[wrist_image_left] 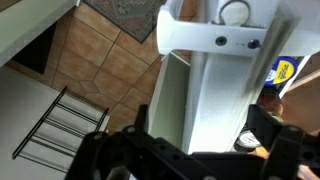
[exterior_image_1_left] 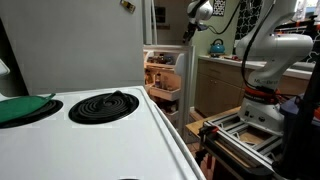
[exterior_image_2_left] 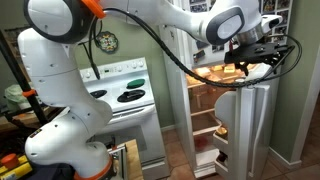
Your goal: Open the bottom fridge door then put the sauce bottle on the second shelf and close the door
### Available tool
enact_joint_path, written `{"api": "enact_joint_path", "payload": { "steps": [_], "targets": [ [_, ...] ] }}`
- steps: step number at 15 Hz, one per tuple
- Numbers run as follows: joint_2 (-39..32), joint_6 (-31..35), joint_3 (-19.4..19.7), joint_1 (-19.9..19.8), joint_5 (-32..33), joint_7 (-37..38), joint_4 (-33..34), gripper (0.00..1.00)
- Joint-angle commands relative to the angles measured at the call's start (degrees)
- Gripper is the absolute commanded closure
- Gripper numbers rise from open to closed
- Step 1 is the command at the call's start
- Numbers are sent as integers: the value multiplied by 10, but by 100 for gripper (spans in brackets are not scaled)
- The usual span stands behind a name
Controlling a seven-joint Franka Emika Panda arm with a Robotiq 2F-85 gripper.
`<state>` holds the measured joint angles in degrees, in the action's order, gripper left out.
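- One white robot arm (exterior_image_2_left: 150, 15), stretched from its base across the front of the stove towards the open fridge.
- One gripper (exterior_image_2_left: 258, 48), just above the top of the open bottom door; in the wrist view (wrist_image_left: 200, 125) its dark fingers (wrist_image_left: 280, 150) stand spread wide with nothing held between them.
- One bottom fridge door (exterior_image_2_left: 262, 125), swung fully open with its white inner side showing; from the wrist camera its top edge (wrist_image_left: 215, 45) lies directly below the gripper.
- Several door racks (exterior_image_1_left: 162, 78), stocked with small containers too small to identify.
- Several lit fridge shelves (exterior_image_2_left: 212, 75), carrying orange-brown items that cannot be told apart.
- One sauce bottle: cannot be picked out with any certainty in these views; it is not in the gripper.
- One white stove (exterior_image_2_left: 125, 90), standing just beside the fridge; black coil burner (exterior_image_1_left: 105, 105) on its top.
- One round decorative plate on the wall, above the stove.
- One blue kettle (exterior_image_1_left: 216, 45), on the counter behind the arm.
- One brown tile floor (wrist_image_left: 95, 65), with a wire rack (wrist_image_left: 55, 125) lying on a pale surface near it.
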<state>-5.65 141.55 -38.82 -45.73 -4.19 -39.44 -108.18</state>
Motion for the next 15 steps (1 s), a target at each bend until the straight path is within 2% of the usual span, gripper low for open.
{"api": "enact_joint_path", "payload": {
  "steps": [1, 2, 3, 5, 7, 9, 12, 15],
  "targets": [
    [8, -1, 106, 102, -19, -12, 1, 0],
    [5, -9, 107, 100, -31, -13, 6, 0],
    [5, -17, 126, 117, -43, -15, 9, 0],
    [1, -64, 195, 183, -92, -41, 22, 0],
    [-2, -115, 256, 239, -110, -39, 33, 0],
    [-7, -161, 297, 275, -120, -38, 48, 0],
    [-17, -210, 340, 308, -126, -36, 71, 0],
    [-31, -244, 363, 327, -135, -44, 87, 0]
  ]
}}
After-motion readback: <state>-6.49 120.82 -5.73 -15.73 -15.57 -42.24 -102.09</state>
